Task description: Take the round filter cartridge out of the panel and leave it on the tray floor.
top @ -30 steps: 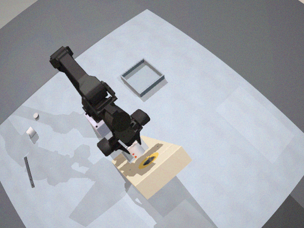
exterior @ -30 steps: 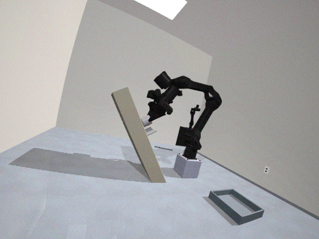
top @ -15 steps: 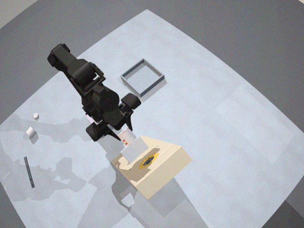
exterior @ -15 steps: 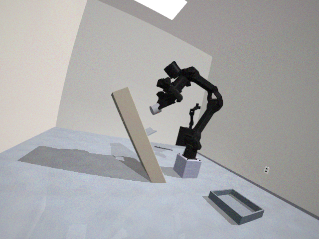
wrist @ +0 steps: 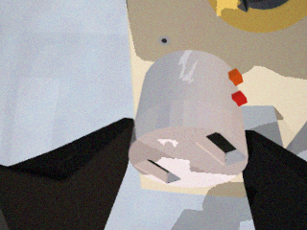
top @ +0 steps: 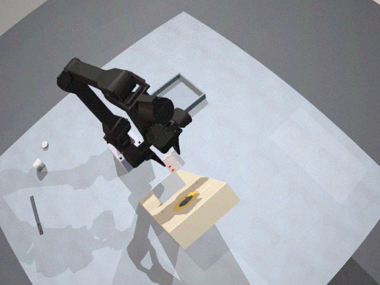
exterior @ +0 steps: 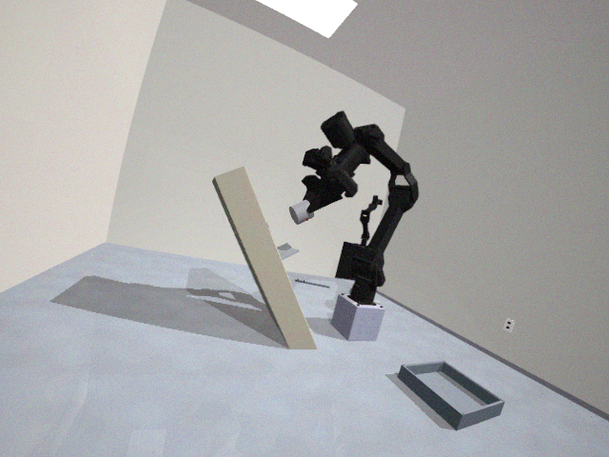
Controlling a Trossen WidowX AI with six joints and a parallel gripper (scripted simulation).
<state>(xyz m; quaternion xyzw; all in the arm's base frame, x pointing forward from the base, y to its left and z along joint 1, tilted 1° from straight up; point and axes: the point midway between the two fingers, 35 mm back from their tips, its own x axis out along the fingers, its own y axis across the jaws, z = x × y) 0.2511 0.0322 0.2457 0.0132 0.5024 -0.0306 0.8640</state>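
Around me the walls (exterior: pixel 491 171) are plain: pale cream on one side, grey-beige on the other, meeting at a corner behind my base. A white outlet (exterior: pixel 508 324) sits low on the grey wall, just above a dark baseboard (exterior: pixel 491 351). Overhead, a bright skylight (exterior: pixel 307 11) is cut into the ceiling. I stand on a pale blue mat (top: pixel 276 92) streaked with long shadows; darker grey floor (top: pixel 306 37) borders it.
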